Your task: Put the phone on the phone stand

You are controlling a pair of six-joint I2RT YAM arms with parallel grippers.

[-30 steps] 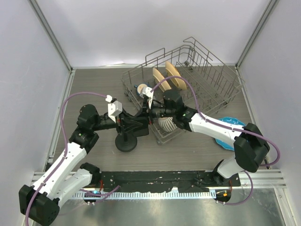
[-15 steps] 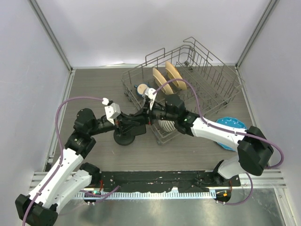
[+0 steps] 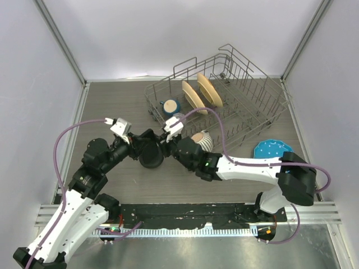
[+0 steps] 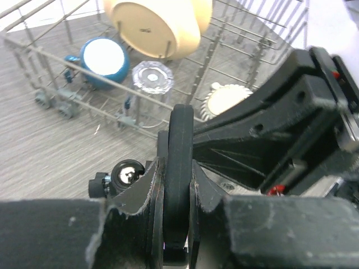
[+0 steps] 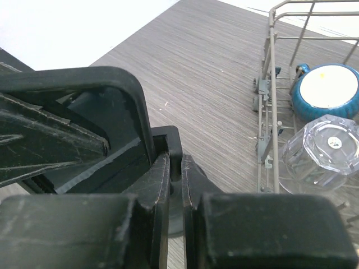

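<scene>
Beside one rack [image 3: 253, 98], one phone stand [image 3: 150, 158]

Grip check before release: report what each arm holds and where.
Apparently the phone, a black slab: left fingers pinch one edge, right fingers the opposite edge beside a rounded corner.

Stand [image 3: 150, 159] mostly hidden under left fingers [image 4: 133, 193] and right fingers [image 5: 148, 190], phone lost among black parts, cream plate [image 4: 154, 22] cut at top edge, glass [image 5: 320, 151] cut at right, blue plate [image 3: 268, 150] partly behind right arm [image 3: 252, 165].
</scene>
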